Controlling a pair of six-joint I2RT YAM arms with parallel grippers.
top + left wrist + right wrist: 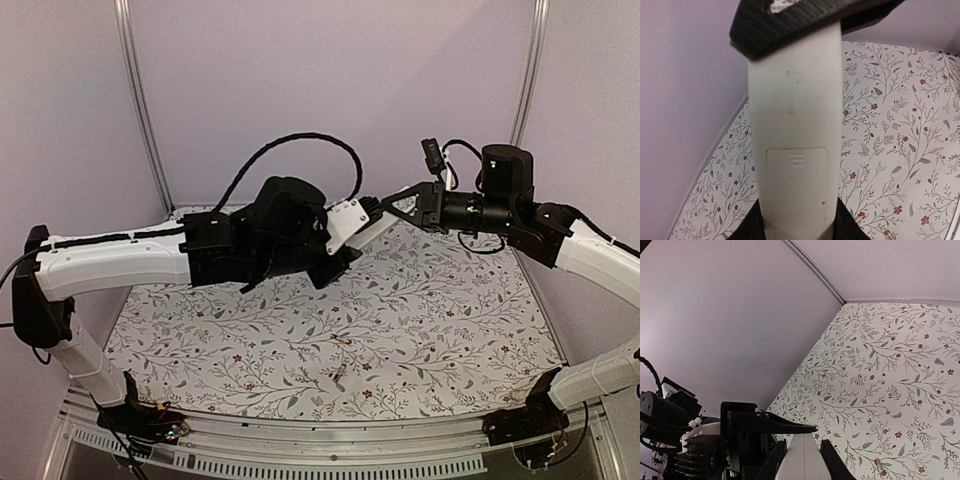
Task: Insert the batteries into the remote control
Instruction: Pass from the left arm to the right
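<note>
The counter (450, 320) is white, with grey leafy twigs and little red flowers all over it. Two tiny gold batteries (341, 339) lie right on it, low in the middle of the top view. One lies a little above the other, and they do not touch.

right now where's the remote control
In the top view the remote control is up in the air over the far middle of the floral table, held between the left hand and the right hand.
</note>
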